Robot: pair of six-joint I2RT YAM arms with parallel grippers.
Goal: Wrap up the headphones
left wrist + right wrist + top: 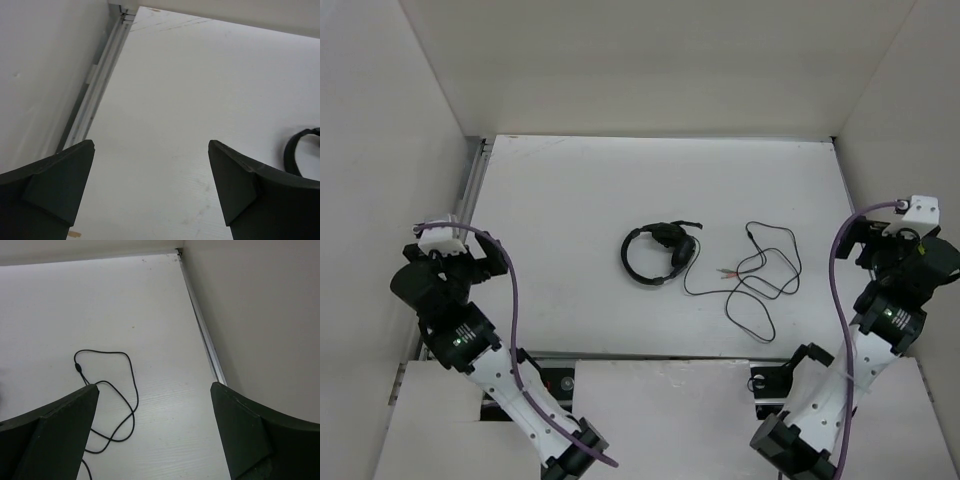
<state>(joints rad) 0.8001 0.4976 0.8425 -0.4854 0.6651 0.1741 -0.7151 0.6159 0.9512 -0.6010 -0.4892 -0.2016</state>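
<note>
While L gripper (151, 147) & R gripper (155, 390) gape wide, headphones (658, 255) lie flat.
Headband (627, 255) bows left, cups (678, 250) right; cord (798, 262) runs right.

This looks like a robotics lab test cell. A white table (570, 200) is boxed in by plain white walls (650, 60). The left arm (495, 375) and right arm (865, 345) are bolted at its near edge, and a metal rail (470, 190) runs along one side.

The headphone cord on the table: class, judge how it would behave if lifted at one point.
The cord is thin and lies in loose loops, so it is probably floppy and would drape from the pinch. It looks light, but it runs to the headset, which would likely drag behind. Being so thin, it may slip from a grip.
</note>
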